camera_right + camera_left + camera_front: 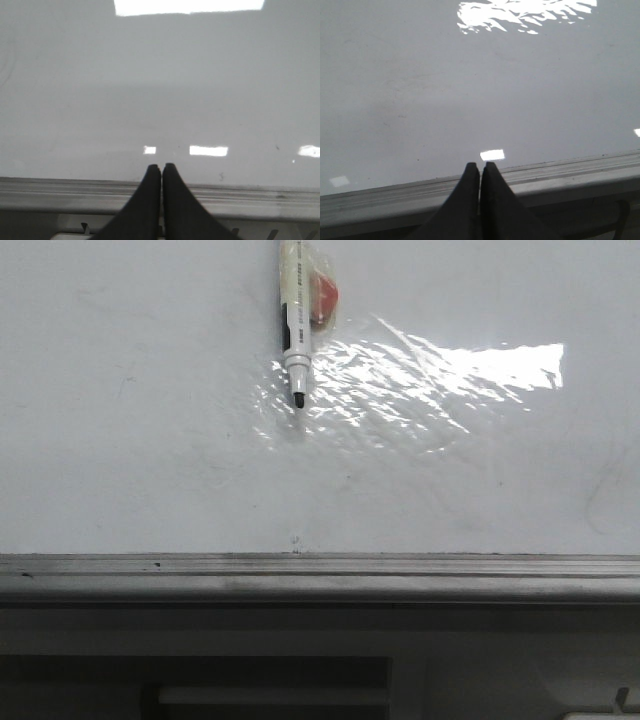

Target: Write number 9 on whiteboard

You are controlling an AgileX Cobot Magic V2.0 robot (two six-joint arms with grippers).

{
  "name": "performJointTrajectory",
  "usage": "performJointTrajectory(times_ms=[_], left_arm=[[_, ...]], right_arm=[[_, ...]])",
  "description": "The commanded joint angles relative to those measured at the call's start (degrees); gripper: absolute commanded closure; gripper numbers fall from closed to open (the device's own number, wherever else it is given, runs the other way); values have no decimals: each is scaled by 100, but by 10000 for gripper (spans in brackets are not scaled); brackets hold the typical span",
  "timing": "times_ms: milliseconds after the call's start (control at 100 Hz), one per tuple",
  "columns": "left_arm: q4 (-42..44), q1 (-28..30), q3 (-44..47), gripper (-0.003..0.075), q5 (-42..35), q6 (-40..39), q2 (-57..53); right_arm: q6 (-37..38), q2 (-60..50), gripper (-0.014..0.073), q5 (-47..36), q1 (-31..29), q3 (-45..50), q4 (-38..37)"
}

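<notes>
Grey metal edge strip (320,575) sits closest to the front cam, running along the bottom edge of the whiteboard (120,390). Below it, a grey panel (500,660) w/ a dark recess.

Whiteboard fills most of the front view: glossy white, faint grey smudges, crinkly glare patch (430,375) right of centre toward the top edge. No drawn black line of a number 9 can be made out on the board in any view; only small specks and faint marks, e.g. a tiny mark just above the strip near the bottom-edge middle.

Marker (296,320) is at the top edge, roughly centre, pointing down, dark tip against or just off the board surface (can't tell which). White barrel w/ black band; a red-orange blob wrapped in clear film sits just beside the barrel on its right. What holds the marker is cut off by the top of the frame.

Left gripper (480,167): dark fingers pressed together, nothing between them, tips over the strip at the board's bottom edge. Right gripper (161,169): same, fingers closed tight on nothing, tips at the bottom edge strip. Both are well apart from the marker.
</notes>
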Motion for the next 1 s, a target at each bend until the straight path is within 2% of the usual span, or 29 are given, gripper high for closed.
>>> performJointTrajectory(times_ms=[0,780,860,990], left_arm=[[-36,17,120,741,-411,-62,-156],[-36,17,120,741,-411,-62,-156],[-36,17,120,741,-411,-62,-156],[-36,17,120,741,-422,-62,-156]], right_arm=[[-17,-111,636,-50,-40,160,7],[-17,-111,636,-50,-40,160,7],[-17,-111,636,-459,-40,160,-289],[-17,-111,636,-1197,-40,160,-317]])
